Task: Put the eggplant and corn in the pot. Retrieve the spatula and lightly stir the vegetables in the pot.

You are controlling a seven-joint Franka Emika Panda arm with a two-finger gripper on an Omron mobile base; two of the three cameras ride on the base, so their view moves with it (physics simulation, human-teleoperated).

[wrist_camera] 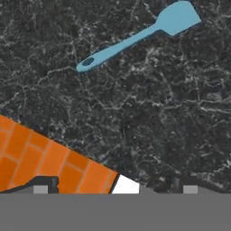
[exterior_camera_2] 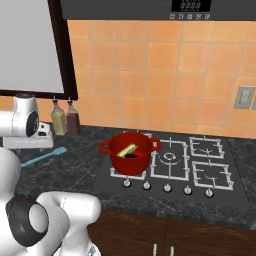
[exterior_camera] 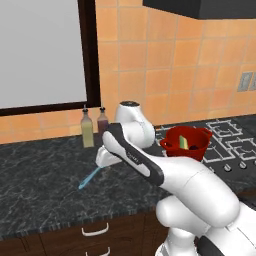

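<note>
Spatula (wrist_camera: 135, 38) flat on tabletop (wrist_camera: 135, 126), upper part of hand view; prob. light, stiff, thin. Grab mid-handle. Hand (wrist_camera: 113, 189) released, holding nothing.

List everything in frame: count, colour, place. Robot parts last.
pot: 1, red, on the front-left burner of the stove
corn: 1, yellow-green, inside the pot
eggplant: 1, dark purple, inside the pot beside the corn
spatula: 1, light blue, flat on the counter left of the stove, untouched
bottles: 2, one yellowish, one dark red, at the wall on the counter
stove: 1, black with white grates, set in the counter
counter: 1, dark marbled stone
wall tiles: orange, behind the counter
arm: 1, white, reaching over the counter
gripper: 1, open, above the counter, short of the spatula
</note>
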